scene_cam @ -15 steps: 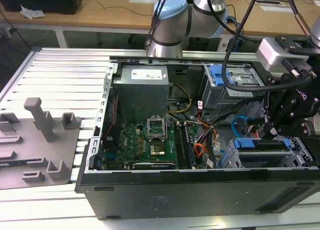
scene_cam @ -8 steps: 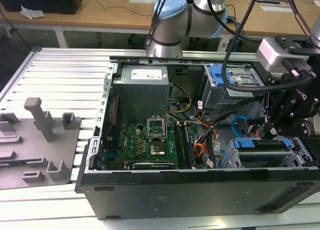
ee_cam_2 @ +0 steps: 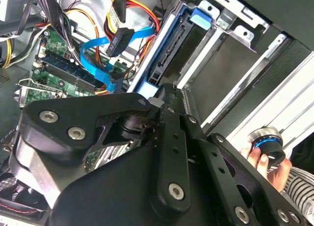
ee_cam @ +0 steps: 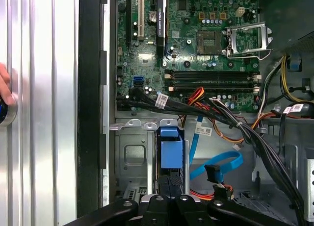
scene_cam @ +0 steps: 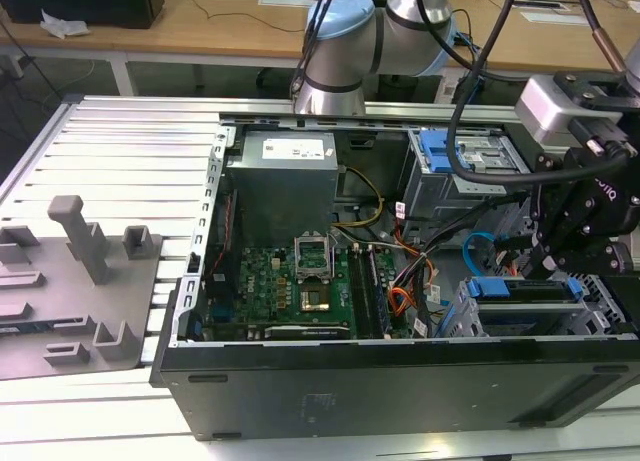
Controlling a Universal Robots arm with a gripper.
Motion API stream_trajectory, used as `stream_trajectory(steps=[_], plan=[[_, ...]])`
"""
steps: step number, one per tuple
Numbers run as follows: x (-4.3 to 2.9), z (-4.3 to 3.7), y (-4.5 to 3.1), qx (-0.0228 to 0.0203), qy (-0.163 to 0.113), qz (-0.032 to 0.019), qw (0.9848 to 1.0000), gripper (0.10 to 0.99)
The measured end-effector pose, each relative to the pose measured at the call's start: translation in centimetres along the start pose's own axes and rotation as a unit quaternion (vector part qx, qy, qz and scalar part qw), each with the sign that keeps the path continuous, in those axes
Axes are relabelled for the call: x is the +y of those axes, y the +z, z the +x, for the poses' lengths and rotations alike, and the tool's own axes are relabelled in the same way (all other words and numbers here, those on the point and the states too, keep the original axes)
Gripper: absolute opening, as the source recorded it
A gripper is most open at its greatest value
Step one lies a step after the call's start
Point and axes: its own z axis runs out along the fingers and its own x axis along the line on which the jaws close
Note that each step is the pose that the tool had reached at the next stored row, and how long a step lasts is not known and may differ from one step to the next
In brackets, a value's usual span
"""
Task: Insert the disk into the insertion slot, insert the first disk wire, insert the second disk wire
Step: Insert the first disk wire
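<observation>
Exterior view is showing the light-blue data cable (scene_cam: pixel 467 251) curling loose beside the insertion slot (scene_cam: pixel 462 319), where the disk (scene_cam: pixel 520 289) is sitting on edge in its blue carrier. The gripper (scene_cam: pixel 552 269) is hovering at the disk's end; I cannot tell how wide its jaws are standing. Wire bundles (scene_cam: pixel 428 243) are crowding the slot's open side, their tags unreadable.

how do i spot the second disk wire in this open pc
Look inside the open computer case, past the green motherboard, to the gap beside the grey insertion slot. The second disk wire loops there: a flat light-blue ribbon ending in a small dark plug, unlike the bundled orange, yellow and black wires nearby.
</observation>
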Motion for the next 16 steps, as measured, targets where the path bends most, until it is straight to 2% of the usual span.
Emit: stream_trajectory(steps=[3,6,11,16], plan=[[-0.48,-0.01,-0.02,0.0000,0.000,0.0000,1.0000,0.106],[-0.67,-0.01,-0.04,0.0001,0.000,0.0000,1.0000,0.106],[-0.67,-0.02,-0.83,0.0001,0.000,0.0000,1.0000,0.106],[-0.66,-0.02,-0.93,0.0000,0.000,0.0000,1.0000,0.106]])
